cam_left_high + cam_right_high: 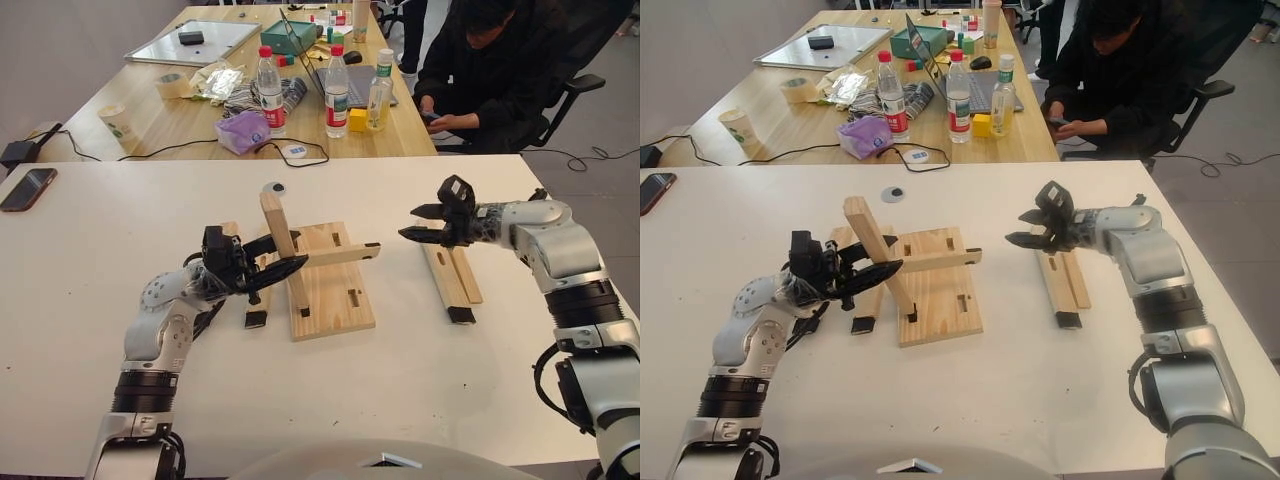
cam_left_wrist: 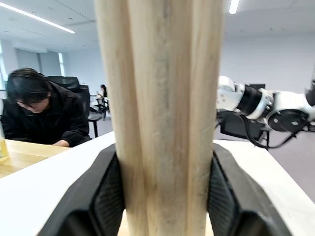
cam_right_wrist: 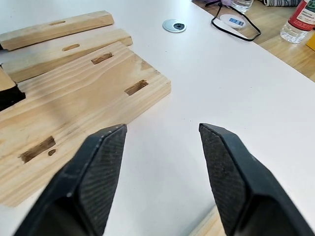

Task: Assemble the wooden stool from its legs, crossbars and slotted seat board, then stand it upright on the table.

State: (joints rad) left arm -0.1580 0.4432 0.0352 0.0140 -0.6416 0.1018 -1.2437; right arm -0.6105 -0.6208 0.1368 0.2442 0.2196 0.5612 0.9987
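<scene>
The slotted seat board (image 1: 335, 300) lies flat mid-table. A wooden leg (image 1: 272, 215) stands tilted in one of its slots, with a crossbar (image 1: 345, 254) sticking out to the right. My left gripper (image 1: 282, 255) is shut on that leg from the left; in the left wrist view the leg (image 2: 162, 98) sits between both pads (image 2: 106, 196). Two more legs (image 1: 452, 285) lie side by side right of the board. My right gripper (image 1: 410, 222) hovers open between board and those legs, holding nothing; its fingers (image 3: 103, 172) frame bare white table.
Further wooden pieces (image 3: 59, 27) lie left of the board, behind my left gripper. A small round disc (image 1: 274, 188) rests behind the board, a phone (image 1: 28, 188) at the far left edge. A cluttered table with bottles (image 1: 337, 80) stands beyond. The front of the white table has free room.
</scene>
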